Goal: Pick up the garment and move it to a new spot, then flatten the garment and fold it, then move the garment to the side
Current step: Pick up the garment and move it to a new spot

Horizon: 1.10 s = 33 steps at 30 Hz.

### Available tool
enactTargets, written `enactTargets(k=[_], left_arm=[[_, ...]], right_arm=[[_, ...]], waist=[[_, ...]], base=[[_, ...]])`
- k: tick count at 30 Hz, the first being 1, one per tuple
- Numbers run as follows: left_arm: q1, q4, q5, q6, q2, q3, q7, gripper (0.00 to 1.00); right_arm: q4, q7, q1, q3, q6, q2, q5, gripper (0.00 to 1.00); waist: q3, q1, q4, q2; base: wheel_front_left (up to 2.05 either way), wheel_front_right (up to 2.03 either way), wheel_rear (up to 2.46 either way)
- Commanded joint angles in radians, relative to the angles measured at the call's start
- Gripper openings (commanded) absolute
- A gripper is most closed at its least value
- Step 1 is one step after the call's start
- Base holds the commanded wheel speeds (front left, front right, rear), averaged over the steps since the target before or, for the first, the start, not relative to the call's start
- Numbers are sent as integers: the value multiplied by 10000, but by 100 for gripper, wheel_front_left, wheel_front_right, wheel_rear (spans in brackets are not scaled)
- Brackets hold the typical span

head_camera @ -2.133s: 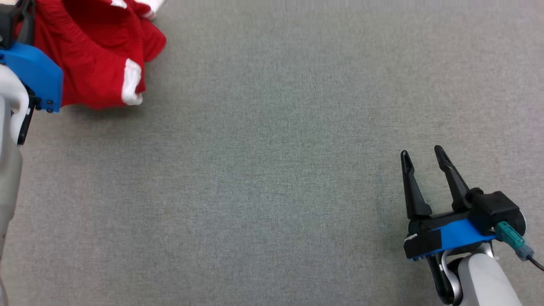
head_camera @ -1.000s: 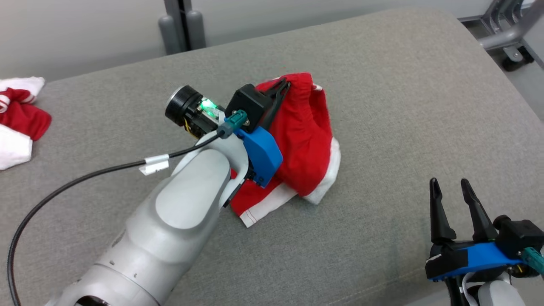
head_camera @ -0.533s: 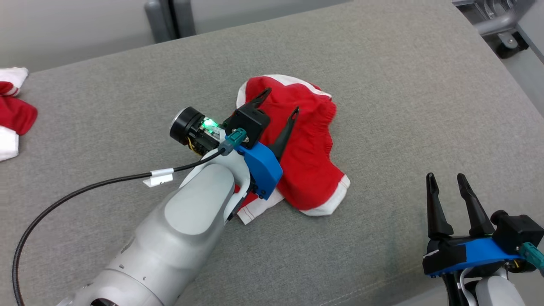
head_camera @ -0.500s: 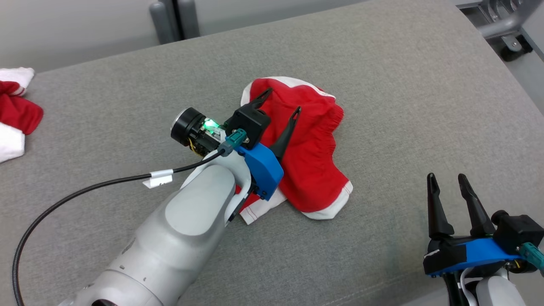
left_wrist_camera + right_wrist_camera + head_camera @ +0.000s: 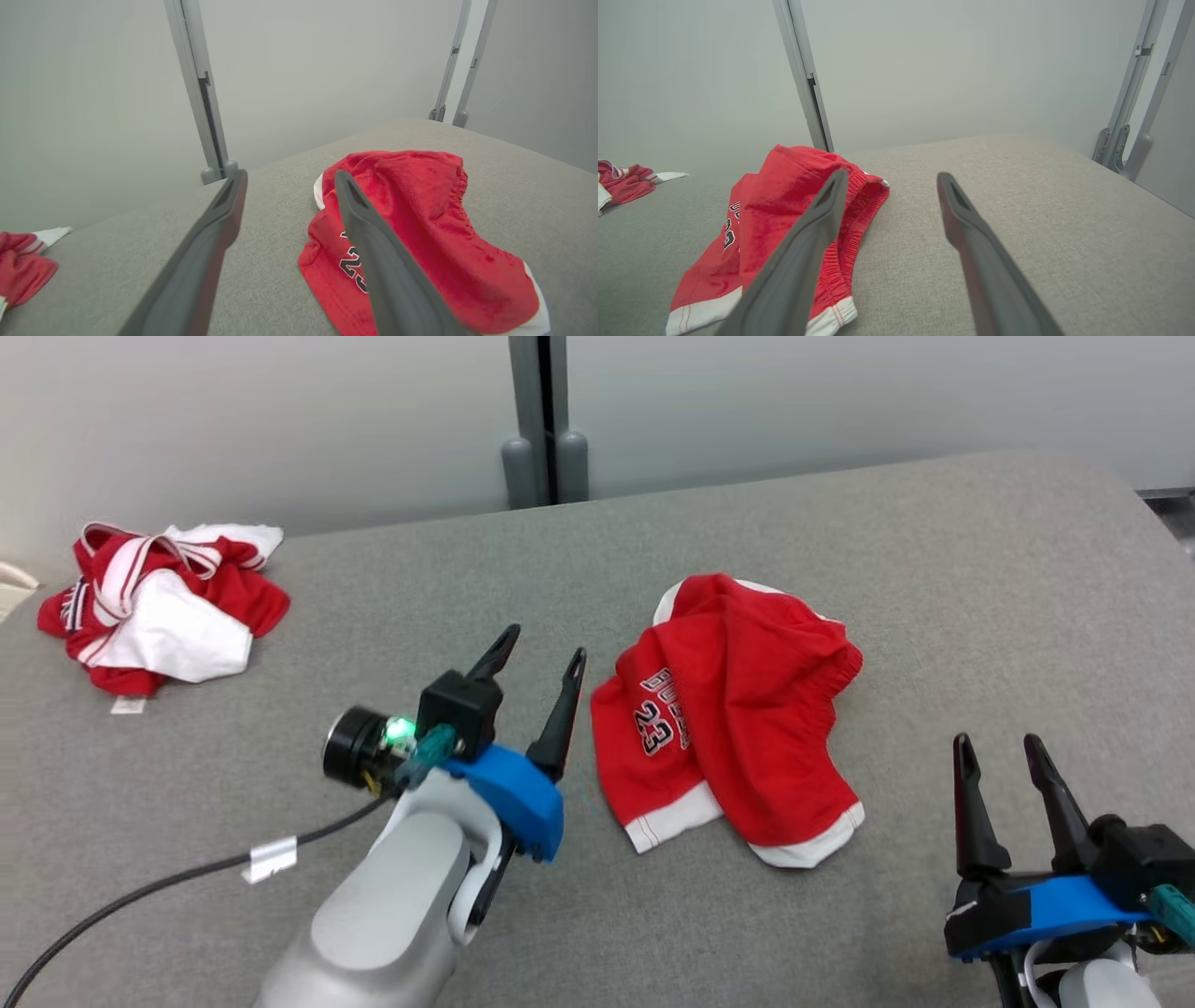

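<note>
Red shorts with white hems and a black "23" print (image 5: 738, 709) lie crumpled near the middle of the grey cushioned surface (image 5: 980, 579). My left gripper (image 5: 542, 657) hovers open just left of them, touching nothing; in the left wrist view the shorts (image 5: 420, 228) sit right of its fingers (image 5: 205, 252). My right gripper (image 5: 997, 747) rests open at the lower right, apart from the shorts. In the right wrist view the shorts (image 5: 775, 219) lie left of and behind its left finger.
A second heap of red and white clothing (image 5: 159, 607) lies at the far left of the surface. A grey upright post (image 5: 541, 420) stands behind the back edge against a pale wall. The surface's right edge curves away at the far right.
My left gripper has let go of the shorts and drawn back to their left. The shorts now lie free. The head camera has also shifted, showing the wall and the far heap.
</note>
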Motion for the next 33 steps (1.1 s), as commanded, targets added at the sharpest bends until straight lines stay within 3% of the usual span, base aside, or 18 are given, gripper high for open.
enactTargets(k=[1, 17, 33], left_arm=[[361, -175, 34, 94, 18, 165, -47, 100], [4756, -2881, 801, 1011, 584, 3310, -49, 100], [6112, -3486, 1484, 771, 189, 4285, -49, 100]], right_arm=[[17, -40, 120, -74, 5, -40, -69, 100], [274, -39, 765, 130, 5, -42, -104, 100], [479, -40, 1136, 444, 5, -43, -85, 100]], waist=[[-136, 1, 116, 0], [-1157, 1, 1133, 0], [-1307, 1, 1304, 0]], base=[[0, 0, 0], [0, 0, 0], [0, 0, 0]])
